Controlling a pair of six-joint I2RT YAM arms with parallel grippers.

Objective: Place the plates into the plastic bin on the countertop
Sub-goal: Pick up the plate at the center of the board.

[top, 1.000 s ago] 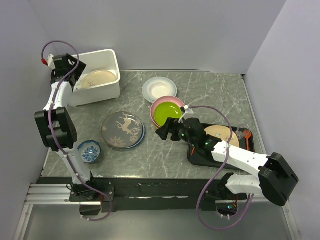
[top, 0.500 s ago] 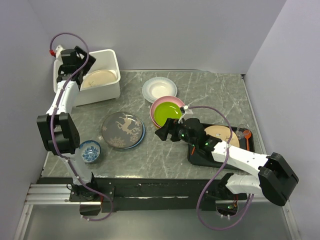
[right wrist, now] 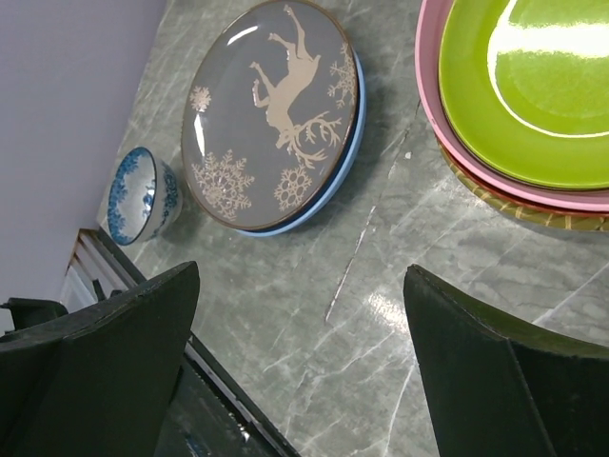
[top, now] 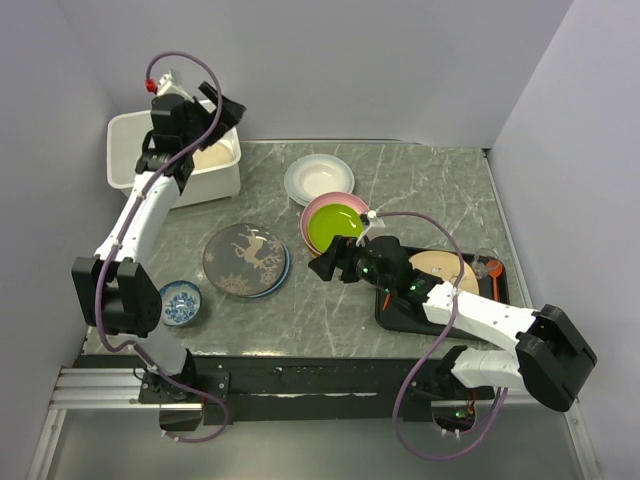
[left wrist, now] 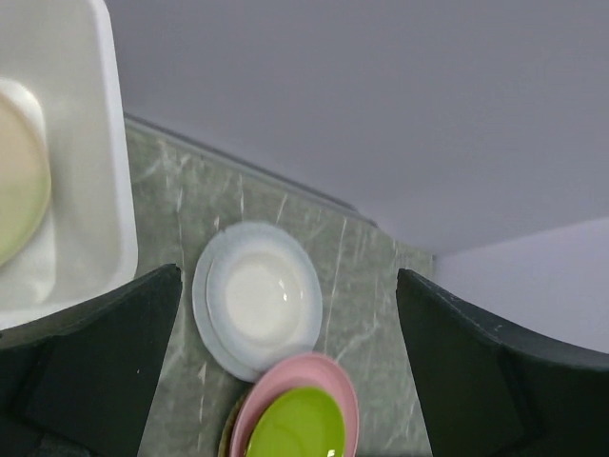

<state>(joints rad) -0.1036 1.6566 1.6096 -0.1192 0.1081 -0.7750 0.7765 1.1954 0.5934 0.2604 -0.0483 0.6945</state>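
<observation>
Grey-green marbled counter (top: 420, 180). Left tool (top: 215, 112) wide open, empty, over right edge of plastic bin (top: 125, 160); cream plate (top: 210, 155) inside. Right tool (top: 322, 265) wide open, empty, just beside green/pink plate stack (top: 335, 222), near reindeer plate (top: 245, 258).

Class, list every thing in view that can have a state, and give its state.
left gripper, jaws open, empty
right gripper, jaws open, empty
plastic bin, holds one cream plate
green plate, stacked on pink plate, outside bin
reindeer plate, stacked on blue plate, outside bin
white plate, on countertop, outside bin
small bowl, upright, empty
black tray, holds a tan plate
</observation>
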